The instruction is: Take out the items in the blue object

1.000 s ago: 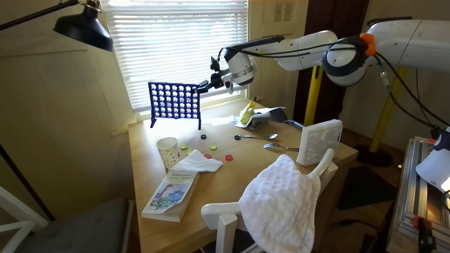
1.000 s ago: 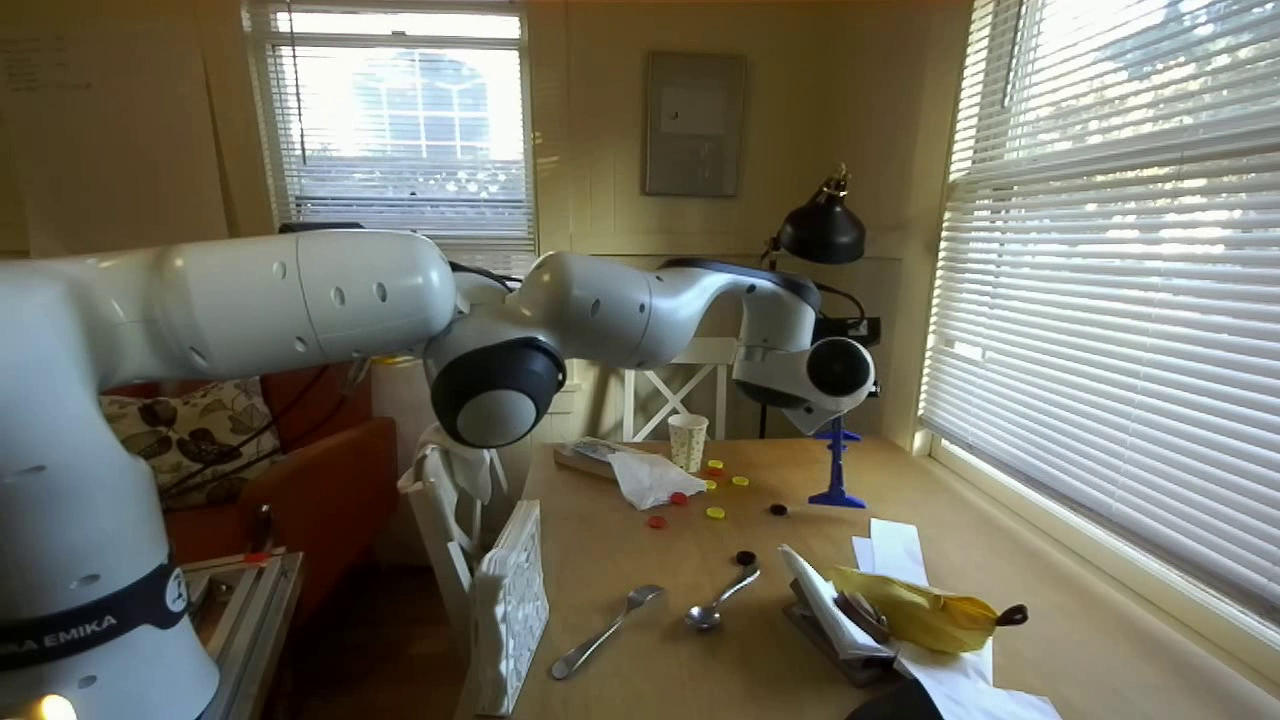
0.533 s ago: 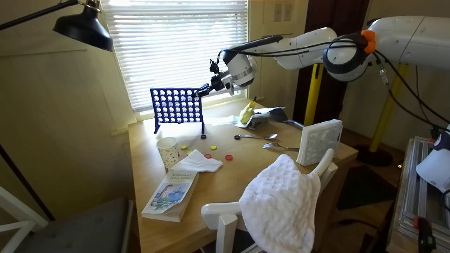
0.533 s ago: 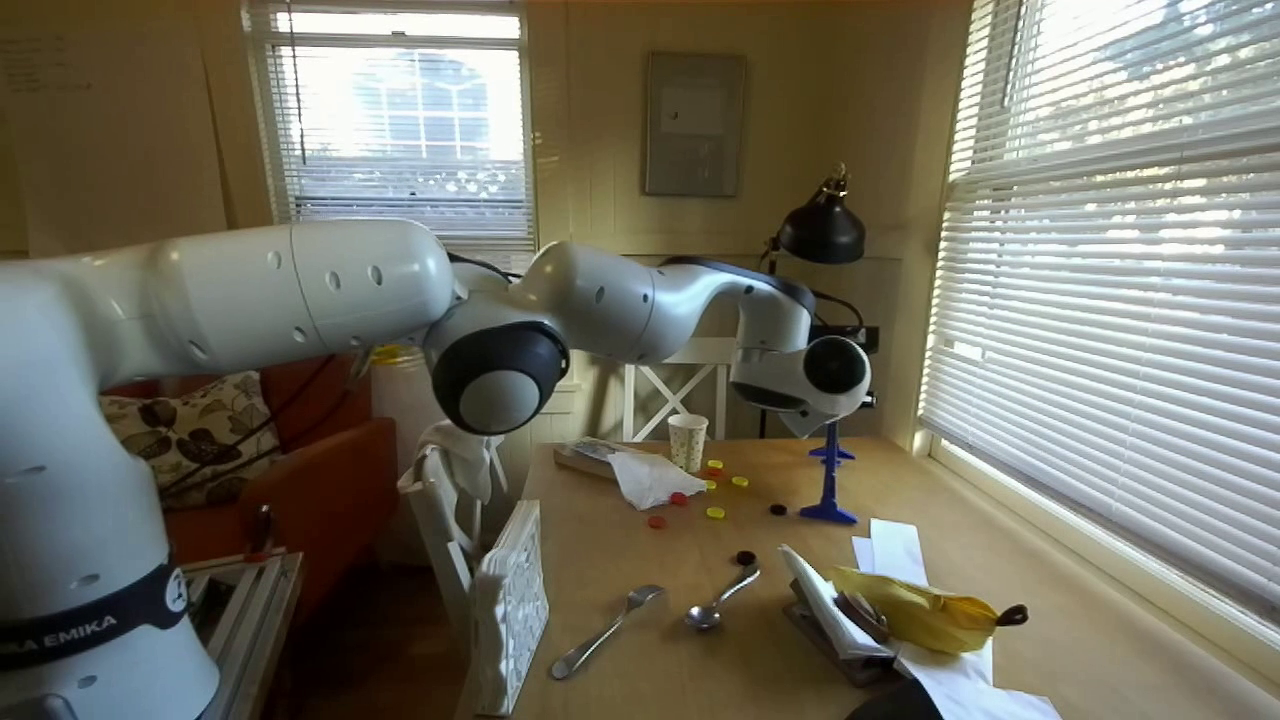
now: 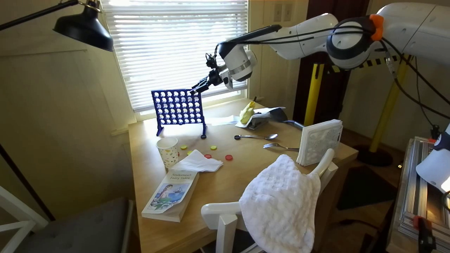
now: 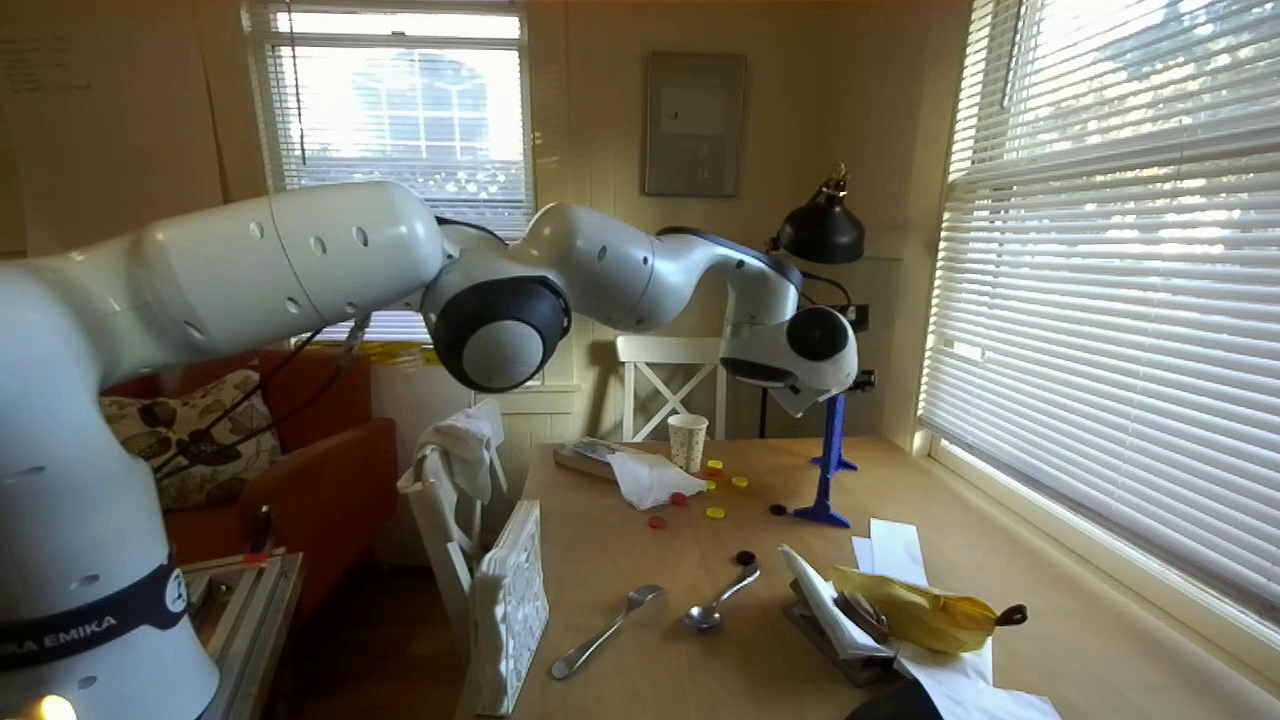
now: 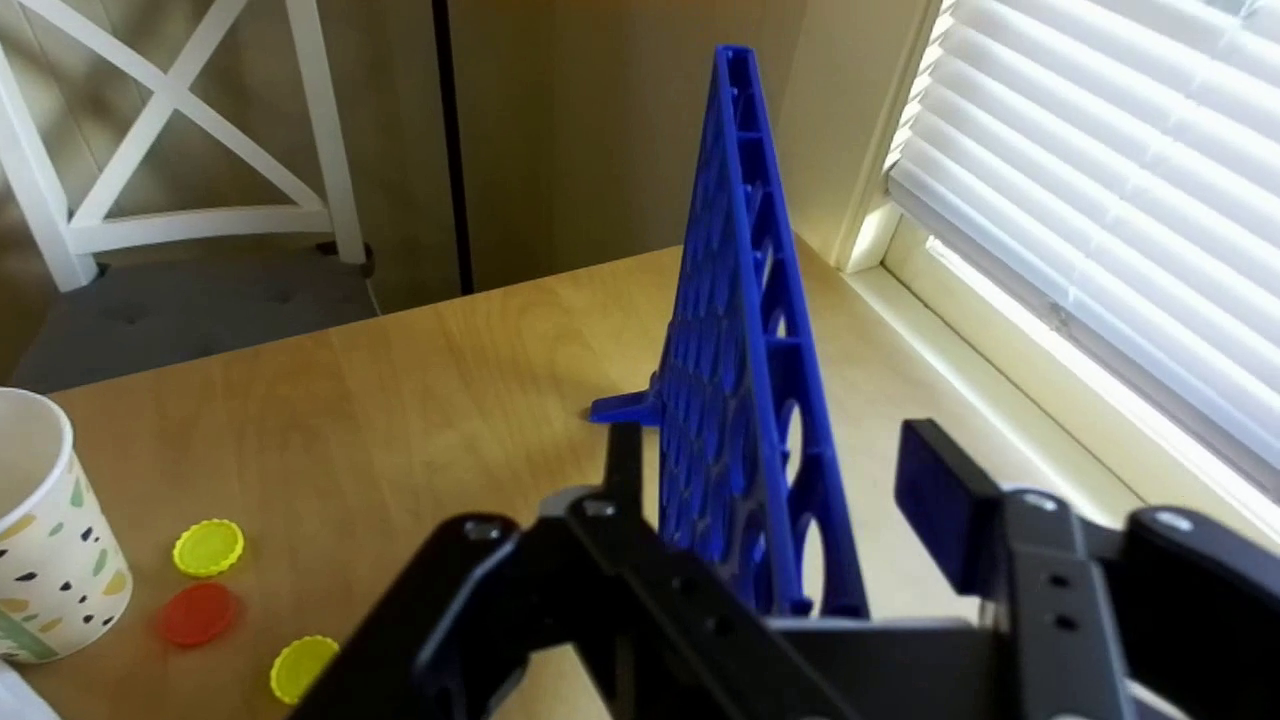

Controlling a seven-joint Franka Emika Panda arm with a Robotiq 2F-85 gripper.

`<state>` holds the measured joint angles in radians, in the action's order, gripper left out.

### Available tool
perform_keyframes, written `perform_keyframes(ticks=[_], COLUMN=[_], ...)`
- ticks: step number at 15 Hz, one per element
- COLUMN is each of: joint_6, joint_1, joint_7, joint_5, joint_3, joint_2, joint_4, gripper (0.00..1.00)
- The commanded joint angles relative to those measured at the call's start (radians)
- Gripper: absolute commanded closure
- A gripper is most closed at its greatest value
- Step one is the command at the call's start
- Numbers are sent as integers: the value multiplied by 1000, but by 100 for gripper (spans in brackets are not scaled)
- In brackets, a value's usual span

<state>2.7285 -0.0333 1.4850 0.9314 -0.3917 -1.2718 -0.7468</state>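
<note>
Grid board (image 7: 757, 330) stands between parted jaws of the pincer (image 7: 776, 475).

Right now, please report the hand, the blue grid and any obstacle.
Hand open, blue grid between its jaws. Grid upright on table. In the way, perhaps: black disc close beside it.
</note>
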Motion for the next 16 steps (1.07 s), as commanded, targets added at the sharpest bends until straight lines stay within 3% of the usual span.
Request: perform_keyframes(ticks=[1, 2, 6, 9, 10, 11, 16], joint_6=[131, 186, 449, 556, 503, 512, 511], joint_1=[10, 54, 174, 358, 263, 294, 273], joint_7=[-22, 5, 19, 54, 24, 37, 35], joint_5=[5, 17, 12, 59, 12, 15, 15], joint_3=[32, 106, 228, 460, 333, 366, 351], joint_2=[180, 214, 336, 410, 315, 327, 322], joint_4=[-231, -258, -416, -544, -388, -408, -406], gripper=[2, 0, 0, 0, 0, 0, 0])
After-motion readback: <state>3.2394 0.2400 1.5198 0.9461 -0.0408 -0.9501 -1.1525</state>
